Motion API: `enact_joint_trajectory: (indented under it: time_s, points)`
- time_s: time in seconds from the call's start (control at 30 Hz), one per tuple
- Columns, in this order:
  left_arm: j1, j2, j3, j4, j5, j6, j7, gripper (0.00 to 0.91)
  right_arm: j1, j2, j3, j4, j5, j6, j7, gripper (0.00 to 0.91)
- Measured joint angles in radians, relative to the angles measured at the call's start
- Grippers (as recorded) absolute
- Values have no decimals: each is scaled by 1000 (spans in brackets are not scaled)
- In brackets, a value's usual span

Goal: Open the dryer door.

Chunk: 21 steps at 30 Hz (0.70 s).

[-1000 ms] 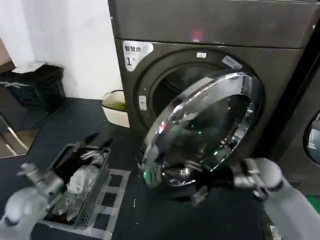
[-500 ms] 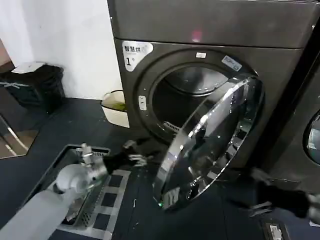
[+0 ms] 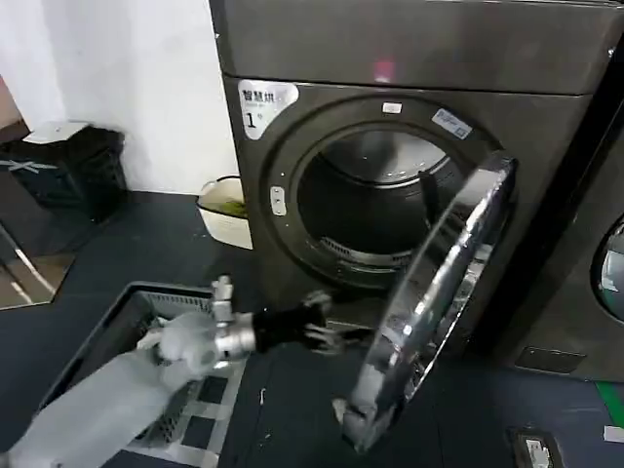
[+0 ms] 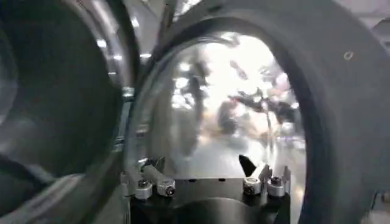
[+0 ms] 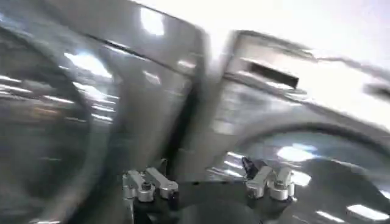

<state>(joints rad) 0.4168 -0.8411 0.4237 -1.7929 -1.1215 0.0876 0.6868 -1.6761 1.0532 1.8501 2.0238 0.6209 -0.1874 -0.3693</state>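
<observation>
Head view: the big dark grey-brown front-loading dryer [image 3: 390, 156] now has its drum opening fully exposed; the large round porthole door with the wide chrome rim [image 3: 434, 312] has swung from roughly a third open a second ago to nearly edge-on to me, hinged on the machine's right side. My left gripper [image 3: 322, 330] has come in from over the grey mesh basket [image 3: 127, 322] on the floor and now sits low in front of the drum opening, just beside the door's inner face; its fingers look spread and hold nothing, and I cannot tell whether they touch the door. The right arm, which was under the door a second ago, has pulled away. Left wrist view: the left gripper's [image 4: 206, 181] fingers stand apart and empty, facing the door's shiny inner face and its dark frame, with the drum mouth [image 4: 341, 91] off to the left. Right wrist view: the right gripper [image 5: 207, 182] has its fingers apart, nothing between them, facing the dark machine fronts with heavy motion blur. Judgement: the door is only part-way open; a further outward push from the left arm remains, then retract clear of the swing path.
</observation>
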Motion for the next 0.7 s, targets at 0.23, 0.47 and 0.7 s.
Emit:
enact_joint_trajectory:
  time_s: [0.23, 0.47, 0.7]
  points:
    - [-150, -109, 197, 28, -22, -15, -23, 907, -30, -48, 206, -143, 65, -82, 223, 907]
    - [-242, -279, 325, 131, -6, -27, -57, 907, -97, -119, 430, -319, 13, -127, 204, 907]
    - [-262, -490, 364, 305, 32, -53, -88, 907, -135, -173, 570, -428, 1, -184, 242, 907]
